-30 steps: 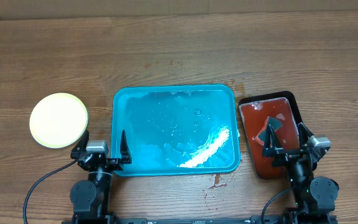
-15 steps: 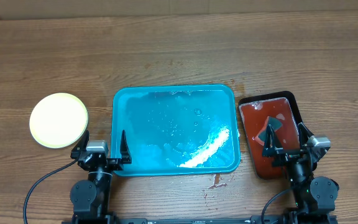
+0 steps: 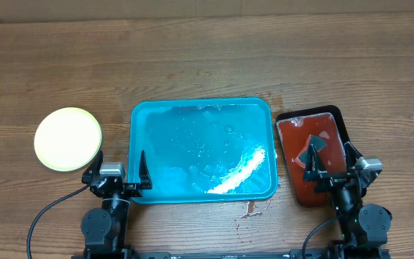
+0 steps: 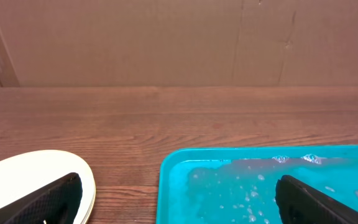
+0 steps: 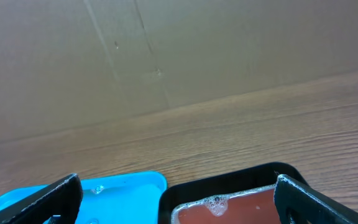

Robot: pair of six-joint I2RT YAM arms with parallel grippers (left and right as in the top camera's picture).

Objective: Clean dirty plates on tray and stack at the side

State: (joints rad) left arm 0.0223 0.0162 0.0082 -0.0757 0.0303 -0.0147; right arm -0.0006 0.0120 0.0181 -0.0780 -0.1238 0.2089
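Observation:
The plates [image 3: 68,139] lie as one pale yellow round stack on the wood at the left; its rim also shows in the left wrist view [image 4: 36,177]. The turquoise tray [image 3: 203,151] sits in the middle, wet with foam, with no plate in it; it shows in the left wrist view [image 4: 260,186] and the right wrist view [image 5: 117,190]. My left gripper [image 3: 118,171] is open and empty at the tray's front left corner, between stack and tray [image 4: 179,199]. My right gripper [image 3: 330,164] is open and empty over the red tray [image 5: 176,199].
A smaller black-rimmed tray [image 3: 313,155] with red liquid and a dark piece in it stands right of the turquoise tray, also in the right wrist view [image 5: 229,186]. A small wet spill [image 3: 250,211] lies on the wood in front. A cardboard wall [image 4: 166,37] stands behind the table.

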